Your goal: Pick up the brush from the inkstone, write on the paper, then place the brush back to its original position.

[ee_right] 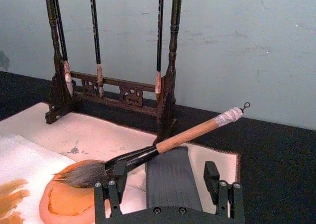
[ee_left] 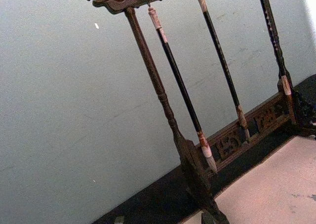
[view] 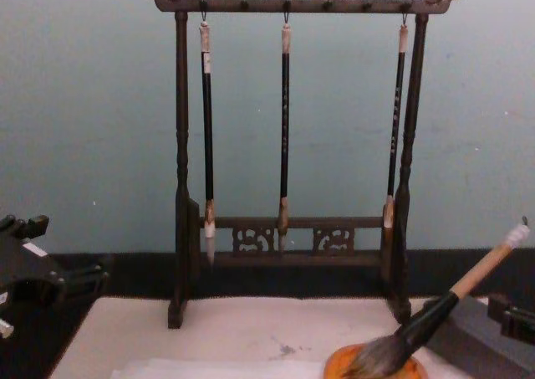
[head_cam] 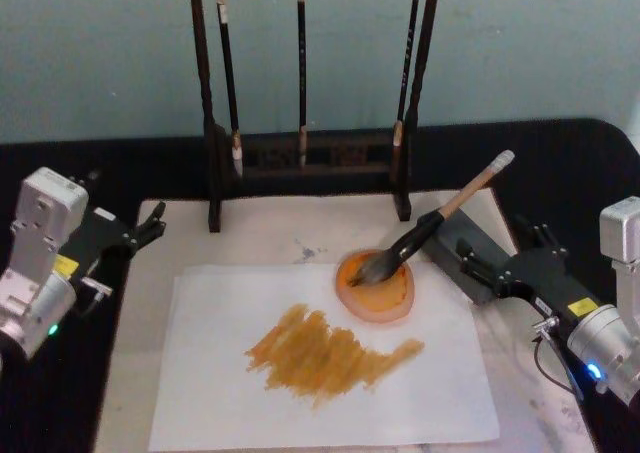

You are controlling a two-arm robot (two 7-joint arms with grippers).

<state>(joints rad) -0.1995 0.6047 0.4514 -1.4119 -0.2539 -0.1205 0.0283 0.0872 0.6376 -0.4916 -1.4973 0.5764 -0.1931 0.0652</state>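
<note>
Teal wall backing counter; brush (head_cam: 430,228) lying across inkstone (head_cam: 470,255), bristles soft, dark grey; grip tan handle. Right pincer (ee_right: 168,187) sitting open nearby; left pincer (head_cam: 150,223) idling, open.

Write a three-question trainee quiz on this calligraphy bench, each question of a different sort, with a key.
1. True or false: the brush lies with its bristles on the orange inkstone and its handle propped on the grey block.
2. How many thin brushes hang on the wooden rack? A) two B) three C) four
3. Fill in: the orange-brown strokes are on the ____.

Key
1. True. The right gripper sits open beside the block, and the left gripper rests open at the table's left side; neither holds the brush.
2. B
3. paper
</note>
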